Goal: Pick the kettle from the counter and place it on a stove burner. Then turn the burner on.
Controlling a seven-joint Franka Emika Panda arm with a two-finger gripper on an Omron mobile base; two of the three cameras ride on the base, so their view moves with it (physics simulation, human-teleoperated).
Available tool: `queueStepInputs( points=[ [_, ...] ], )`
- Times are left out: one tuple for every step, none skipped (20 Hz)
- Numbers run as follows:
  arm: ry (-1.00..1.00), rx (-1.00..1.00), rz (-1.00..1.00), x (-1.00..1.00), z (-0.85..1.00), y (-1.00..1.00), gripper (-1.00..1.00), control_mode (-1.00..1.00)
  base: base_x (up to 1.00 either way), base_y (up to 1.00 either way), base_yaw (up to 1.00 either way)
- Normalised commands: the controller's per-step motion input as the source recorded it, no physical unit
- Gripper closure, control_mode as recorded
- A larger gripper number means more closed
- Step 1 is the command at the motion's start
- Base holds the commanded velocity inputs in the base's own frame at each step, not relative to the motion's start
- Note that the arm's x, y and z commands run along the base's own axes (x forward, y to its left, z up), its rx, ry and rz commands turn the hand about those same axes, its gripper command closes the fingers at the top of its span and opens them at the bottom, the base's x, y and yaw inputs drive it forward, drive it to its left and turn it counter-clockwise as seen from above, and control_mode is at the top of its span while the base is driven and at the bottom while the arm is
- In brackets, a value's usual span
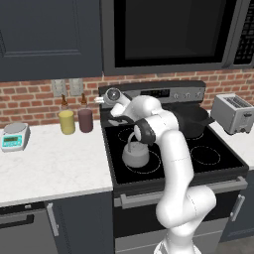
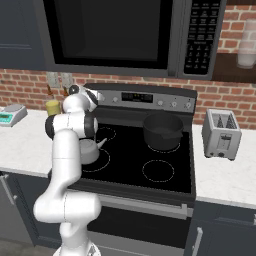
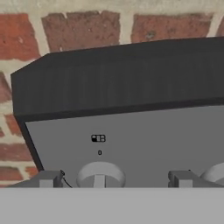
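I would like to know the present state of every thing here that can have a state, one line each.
kettle: upright on the front-left stove burner, not held.
gripper: jaws open, empty, at a knob on the stove back panel.
dark pot: upright on a rear burner, no lid.
toaster: upright on the counter, slots empty.
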Motion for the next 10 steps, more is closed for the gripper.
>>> queueStepInputs(
  points=[
    [0.00,-0.12,0.01,0.26,0.00,0.00,1.00,-1.00,0.00,0.00,0.00],
    [0.02,-0.16,0.03,0.26,0.00,0.00,1.00,-1.00,0.00,0.00,0.00],
    [0.06,-0.20,0.05,0.21,0.00,0.00,1.00,-1.00,0.00,0.00,0.00],
    [0.05,-0.23,0.06,0.19,0.00,0.00,1.00,-1.00,0.00,0.00,0.00],
    [0.03,-0.24,0.07,0.15,0.00,0.00,1.00,-1.00,0.00,0.00,0.00],
    [0.01,-0.25,0.08,0.14,0.00,0.00,1.00,-1.00,0.00,0.00,0.00],
    [0.00,-0.26,0.09,0.10,0.00,0.00,1.00,-1.00,0.00,0.00,0.00],
    [0.00,-0.27,0.09,0.09,0.00,0.00,1.00,-1.00,0.00,0.00,0.00],
    [0.00,-0.28,0.10,0.06,0.00,0.00,1.00,-1.00,0.00,0.00,0.00],
    [0.00,-0.29,0.11,0.06,0.00,0.00,1.00,-1.00,0.00,0.00,0.00]
  ],
)
